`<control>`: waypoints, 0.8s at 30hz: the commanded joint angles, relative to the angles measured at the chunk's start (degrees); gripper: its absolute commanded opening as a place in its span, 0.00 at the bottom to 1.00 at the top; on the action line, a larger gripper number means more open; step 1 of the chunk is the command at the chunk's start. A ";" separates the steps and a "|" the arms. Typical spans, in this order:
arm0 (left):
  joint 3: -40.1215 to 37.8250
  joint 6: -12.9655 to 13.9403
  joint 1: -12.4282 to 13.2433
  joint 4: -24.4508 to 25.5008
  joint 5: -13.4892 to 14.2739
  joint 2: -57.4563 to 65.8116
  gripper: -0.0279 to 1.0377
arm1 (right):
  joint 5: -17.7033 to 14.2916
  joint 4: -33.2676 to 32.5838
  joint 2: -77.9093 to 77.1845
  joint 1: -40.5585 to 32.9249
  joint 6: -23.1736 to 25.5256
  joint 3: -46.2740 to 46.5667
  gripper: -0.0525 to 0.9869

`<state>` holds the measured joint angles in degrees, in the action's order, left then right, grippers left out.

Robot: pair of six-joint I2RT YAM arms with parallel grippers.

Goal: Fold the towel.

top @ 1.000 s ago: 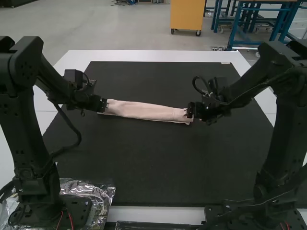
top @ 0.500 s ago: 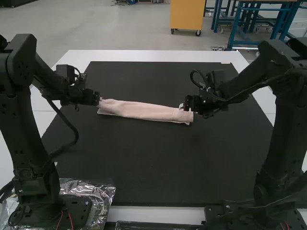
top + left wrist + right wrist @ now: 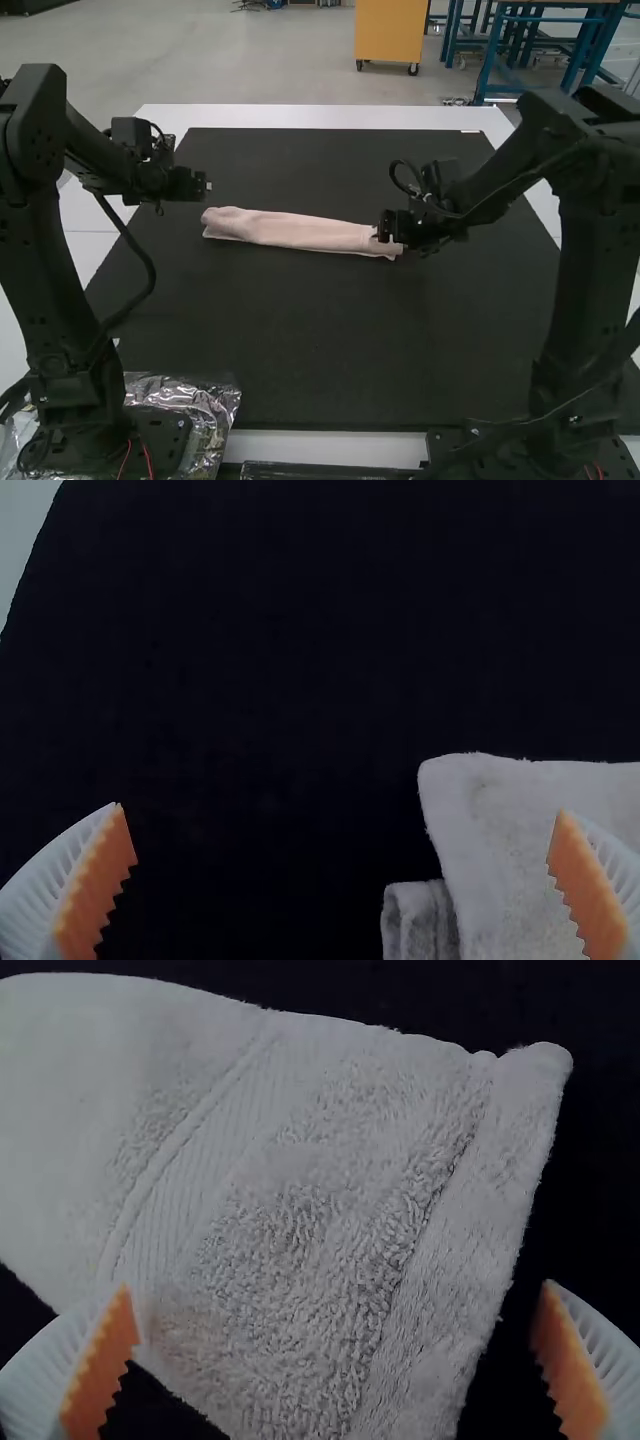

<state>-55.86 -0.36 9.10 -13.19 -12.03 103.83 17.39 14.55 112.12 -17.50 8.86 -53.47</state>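
Black mat (image 3: pixel 300 340) now separates left gripper (image 3: pixel 207 186) from towel (image 3: pixel 298 231).

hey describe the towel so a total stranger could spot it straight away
On the white table lies a black mat. On its far half the towel runs crosswise as a long narrow strip. Its pale pink cloth sets it apart from the black mat and the crinkled silvery plastic.

From my station, I have passage over the flat black mat (image 3: pixel 330 340), both nearer and farther than the long, pale pink rolled-looking towel (image 3: pixel 300 232). The black right gripper (image 3: pixel 384 228) obstructs its right end; crinkled silver plastic (image 3: pixel 215 405) crowds the left arm's black base (image 3: pixel 75 395).
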 commanded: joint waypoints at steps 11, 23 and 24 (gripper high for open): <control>-1.10 -0.25 -0.14 0.89 -0.27 -3.11 0.94 | 6.96 2.68 -1.55 5.37 -0.07 5.57 0.03; -1.36 -0.08 -1.19 0.36 0.17 -3.99 0.94 | 8.19 -4.00 -15.44 16.44 -4.64 6.45 0.03; -1.36 0.01 -1.46 0.27 0.17 -3.99 0.94 | 8.19 -4.61 -15.52 16.09 -4.73 5.92 0.03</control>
<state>-55.86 -0.49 8.64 -12.32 -11.99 102.41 24.27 10.63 97.89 -0.84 5.52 -45.87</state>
